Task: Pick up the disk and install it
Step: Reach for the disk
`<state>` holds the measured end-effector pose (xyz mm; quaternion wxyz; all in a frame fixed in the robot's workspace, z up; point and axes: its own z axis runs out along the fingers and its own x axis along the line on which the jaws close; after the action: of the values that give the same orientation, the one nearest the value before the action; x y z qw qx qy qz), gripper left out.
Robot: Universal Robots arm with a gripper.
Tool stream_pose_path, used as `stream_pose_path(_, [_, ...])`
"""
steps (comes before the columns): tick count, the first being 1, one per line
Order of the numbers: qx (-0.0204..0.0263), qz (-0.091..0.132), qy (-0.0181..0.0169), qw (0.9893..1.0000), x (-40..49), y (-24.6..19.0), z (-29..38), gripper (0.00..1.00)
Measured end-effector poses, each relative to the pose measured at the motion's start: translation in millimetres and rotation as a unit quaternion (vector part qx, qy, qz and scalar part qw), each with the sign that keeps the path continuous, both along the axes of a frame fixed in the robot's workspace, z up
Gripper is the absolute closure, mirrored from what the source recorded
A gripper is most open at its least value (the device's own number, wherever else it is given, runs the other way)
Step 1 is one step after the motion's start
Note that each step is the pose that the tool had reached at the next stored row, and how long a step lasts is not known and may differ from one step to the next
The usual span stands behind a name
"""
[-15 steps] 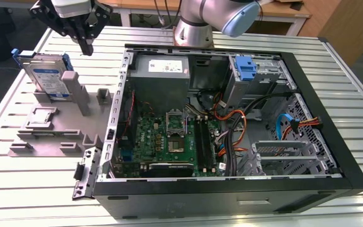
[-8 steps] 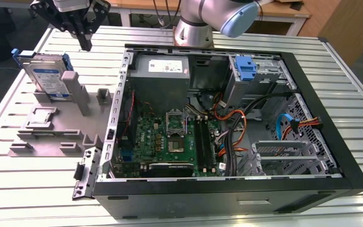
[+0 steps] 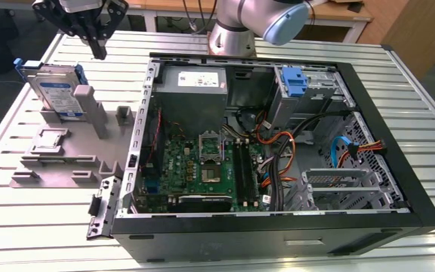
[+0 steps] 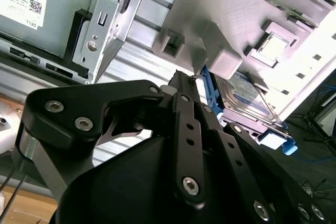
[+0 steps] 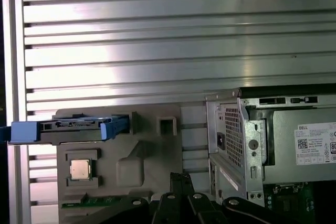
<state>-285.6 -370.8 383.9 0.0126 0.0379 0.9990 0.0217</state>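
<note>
The tool point(image 3: 97, 52), its fingers pressed together on nothing, hangs over the surface point(image 3: 36, 226), with the disk point(image 3: 57, 93) below and slightly toward the exterior view's left, standing on edge in a grey holder point(image 3: 59, 164) beside the open computer case point(image 3: 240, 241).

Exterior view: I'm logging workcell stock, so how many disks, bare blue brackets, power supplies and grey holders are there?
disk: 1
bare blue bracket: 1
power supply: 1
grey holder: 1
Total: 4
</note>
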Motion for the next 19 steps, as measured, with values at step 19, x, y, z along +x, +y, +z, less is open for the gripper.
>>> stream_pose_path(19, [-0.0012,0.0,0.0014,1.0,-13.2,13.0,-2.5,0.9])
